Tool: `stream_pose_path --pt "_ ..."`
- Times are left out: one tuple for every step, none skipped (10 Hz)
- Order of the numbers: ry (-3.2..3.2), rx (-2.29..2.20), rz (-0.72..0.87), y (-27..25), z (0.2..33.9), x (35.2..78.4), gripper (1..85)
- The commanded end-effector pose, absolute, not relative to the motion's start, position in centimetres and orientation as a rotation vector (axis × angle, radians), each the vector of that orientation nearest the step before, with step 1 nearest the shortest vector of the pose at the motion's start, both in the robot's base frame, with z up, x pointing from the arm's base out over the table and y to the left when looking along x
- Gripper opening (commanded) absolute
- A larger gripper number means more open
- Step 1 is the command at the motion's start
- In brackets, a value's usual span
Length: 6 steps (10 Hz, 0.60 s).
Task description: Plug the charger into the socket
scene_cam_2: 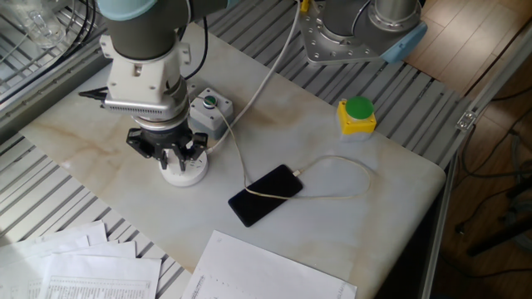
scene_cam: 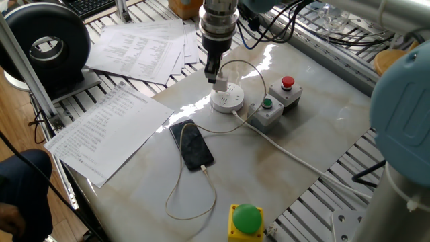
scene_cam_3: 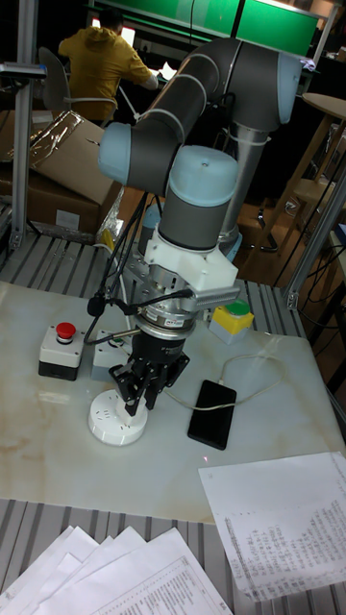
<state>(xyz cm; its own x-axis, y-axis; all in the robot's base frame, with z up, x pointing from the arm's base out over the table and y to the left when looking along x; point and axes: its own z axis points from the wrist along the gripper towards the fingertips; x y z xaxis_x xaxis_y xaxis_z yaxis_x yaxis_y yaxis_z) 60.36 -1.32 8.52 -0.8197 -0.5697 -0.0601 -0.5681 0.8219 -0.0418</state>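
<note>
The charger (scene_cam: 220, 84), a small white cube, is pinched in my gripper (scene_cam: 216, 78), which is shut on it. It hangs right over the top face of the socket (scene_cam: 230, 101), a round white puck; I cannot tell whether the prongs touch the slots. Its thin white cable (scene_cam: 260, 75) loops around to the black smartphone (scene_cam: 191, 144). In the other fixed view the gripper (scene_cam_2: 170, 155) covers part of the socket (scene_cam_2: 191, 174), and the charger shows between its fingers. The tall fixed view shows the gripper (scene_cam_3: 135, 396) low over the socket (scene_cam_3: 106, 428).
Two grey button boxes (scene_cam: 269, 111) (scene_cam: 287, 91) stand just right of the socket, whose thick white cord (scene_cam: 295, 158) runs off to the right. A yellow box with a green dome button (scene_cam: 246, 220) sits near the front edge. Paper sheets (scene_cam: 107, 128) lie to the left.
</note>
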Motion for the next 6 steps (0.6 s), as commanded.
stream_pose_path --pt "2.957 -0.851 -0.010 -0.81 9.13 60.40 1.0" --pt "2.954 -0.839 -0.014 -0.85 9.14 60.56 1.0" --pt "2.966 -0.815 -0.006 -0.76 9.13 60.41 1.0" --pt "2.982 -0.764 0.028 -0.24 9.13 60.22 1.0" --pt "2.968 -0.732 0.011 -0.40 9.17 60.82 1.0" --pt "2.969 -0.703 0.001 -0.56 9.18 61.02 1.0"
